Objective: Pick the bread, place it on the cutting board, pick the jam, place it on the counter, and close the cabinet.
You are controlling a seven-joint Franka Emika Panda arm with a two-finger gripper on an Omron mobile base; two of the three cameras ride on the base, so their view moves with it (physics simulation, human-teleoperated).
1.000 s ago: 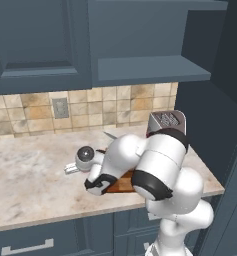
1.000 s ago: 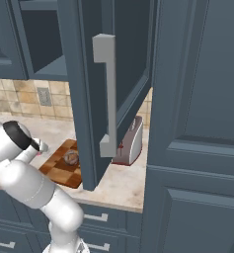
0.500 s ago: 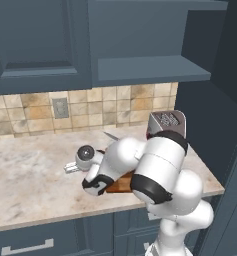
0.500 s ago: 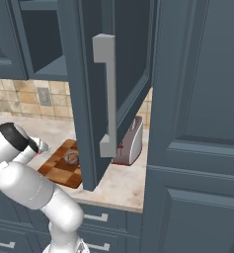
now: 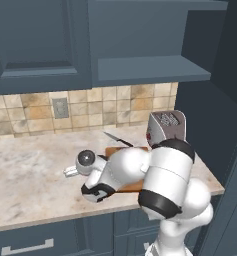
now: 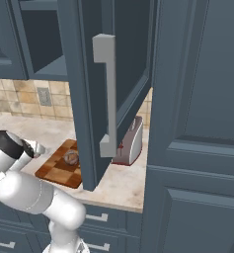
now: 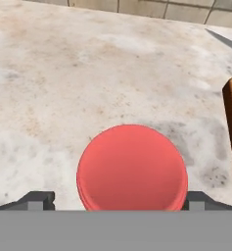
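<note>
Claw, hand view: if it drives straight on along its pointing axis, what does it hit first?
Most likely the jam: its red lid lies dead ahead between the open claw fingertips, standing on the counter. Depth unclear.

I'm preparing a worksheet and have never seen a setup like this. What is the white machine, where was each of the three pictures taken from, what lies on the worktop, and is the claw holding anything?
The white machine is a robot arm in a computer-drawn kitchen. Two pictures come from cameras behind it, one to its left, one to its right. The third comes from a camera on its hand, looking down along the claw.

On the beige counter lie a wooden cutting board with a small bread on it, a knife and a toaster. The red jam stands on the counter beside the board.

The claw is open, one finger on each side of the jar, gripping nothing. The cabinet door above hangs open.
</note>
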